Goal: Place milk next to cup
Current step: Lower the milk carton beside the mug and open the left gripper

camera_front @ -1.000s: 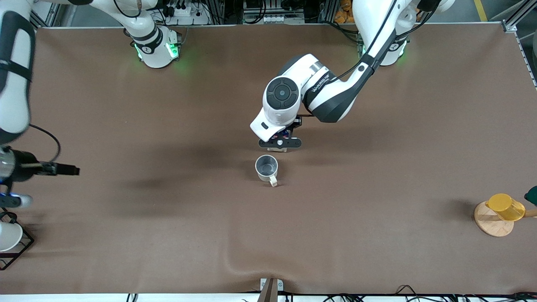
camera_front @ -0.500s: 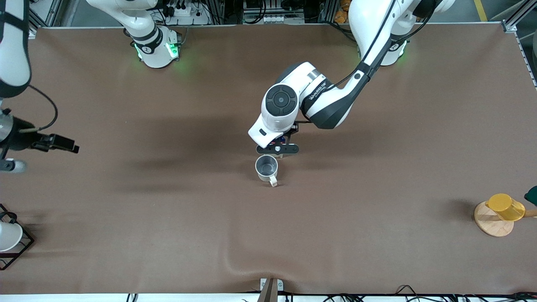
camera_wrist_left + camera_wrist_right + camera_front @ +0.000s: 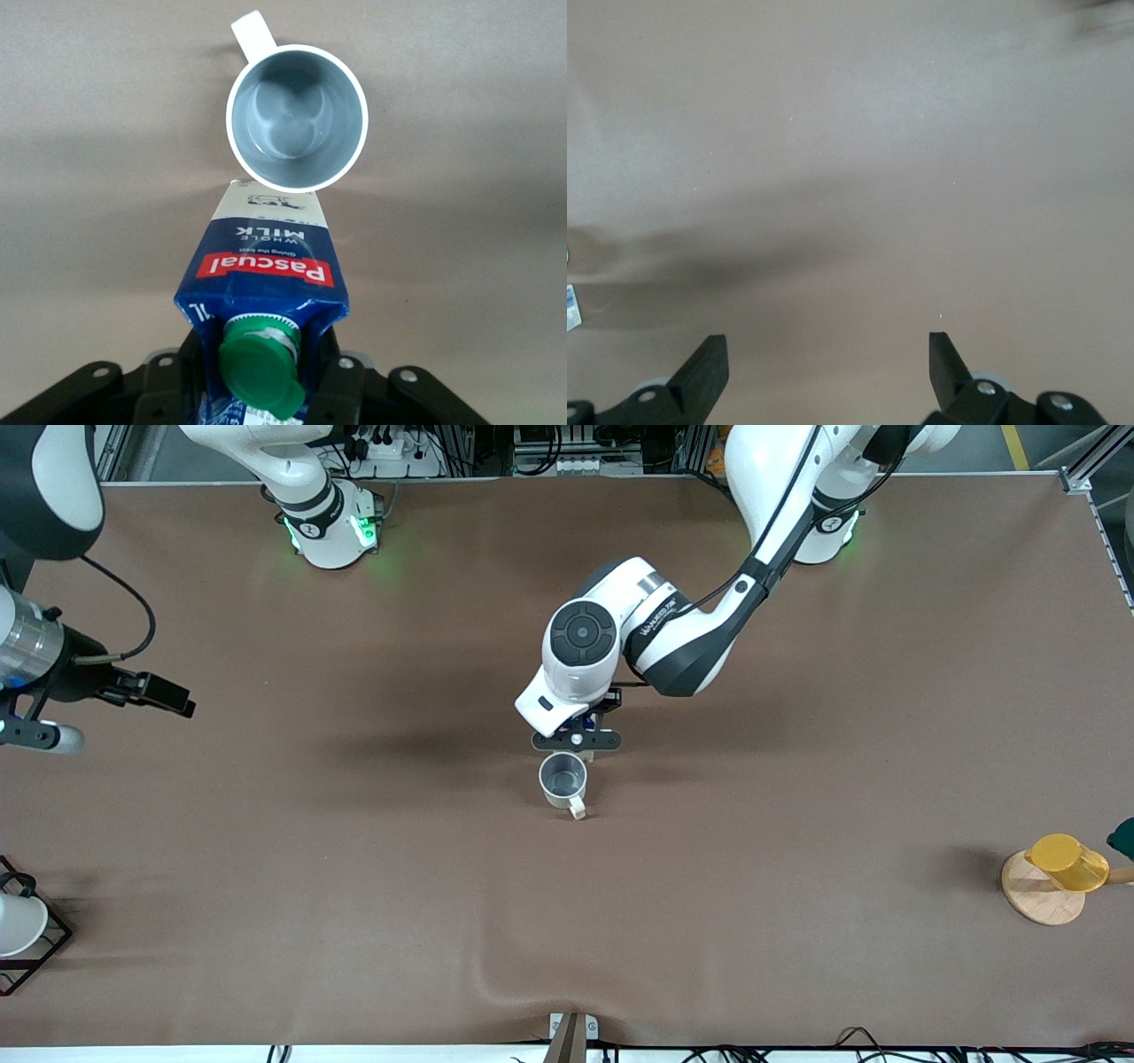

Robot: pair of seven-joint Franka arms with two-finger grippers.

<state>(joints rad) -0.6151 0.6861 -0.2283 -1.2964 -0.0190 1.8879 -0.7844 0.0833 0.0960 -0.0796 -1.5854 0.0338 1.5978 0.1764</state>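
The milk [image 3: 266,266] is a dark blue carton with a green cap and a red label, held upright in my part-open left gripper [image 3: 266,376]. Its lower end comes right up to the rim of the cup [image 3: 297,119], on the side away from the handle. I cannot tell whether it rests on the table. In the front view my left gripper [image 3: 576,740] is just farther from the camera than the off-white cup [image 3: 563,778] and hides the milk. My right gripper [image 3: 146,701] hangs open and empty [image 3: 824,354] at the right arm's end of the table.
A yellow cup [image 3: 1067,862] hangs on a wooden mug stand with a round base at the left arm's end. A white cup in a black wire frame [image 3: 18,926] sits at the right arm's end, near the front camera. The brown table cover [image 3: 354,886] has a ripple near its front edge.
My left gripper has carried the milk closer to the cup, a little toward the right arm's end. My right arm has moved away from the front camera.
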